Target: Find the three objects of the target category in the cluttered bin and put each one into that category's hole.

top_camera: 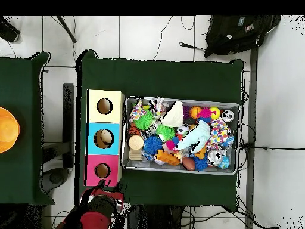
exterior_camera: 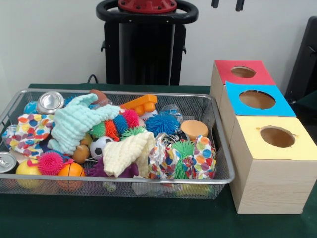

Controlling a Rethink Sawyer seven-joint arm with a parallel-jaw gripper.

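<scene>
A wire mesh bin (exterior_camera: 124,181) holds a jumble of toys. Among them are a silver can (exterior_camera: 50,101), a mint cloth (exterior_camera: 74,124), a cream cloth (exterior_camera: 128,152), a blue spiky ball (exterior_camera: 161,124), a pink spiky ball (exterior_camera: 50,162), a small football (exterior_camera: 100,145), an orange block (exterior_camera: 140,104) and dotted fabric bags (exterior_camera: 204,159). To the bin's right stand three wooden boxes with holes in their tops: red (exterior_camera: 242,72), blue (exterior_camera: 256,99) and yellow (exterior_camera: 277,137). My gripper (exterior_camera: 227,4) shows only as two dark tips at the top edge, apart, with nothing between them, far above the boxes.
Seen from overhead, the bin (top_camera: 181,99) and the box row (top_camera: 104,138) sit on a green table (top_camera: 161,77). The arm's red wrist (top_camera: 98,209) is at the bottom. A second green table with an orange bowl (top_camera: 6,130) lies left; a black bag (top_camera: 238,33) lies on the floor.
</scene>
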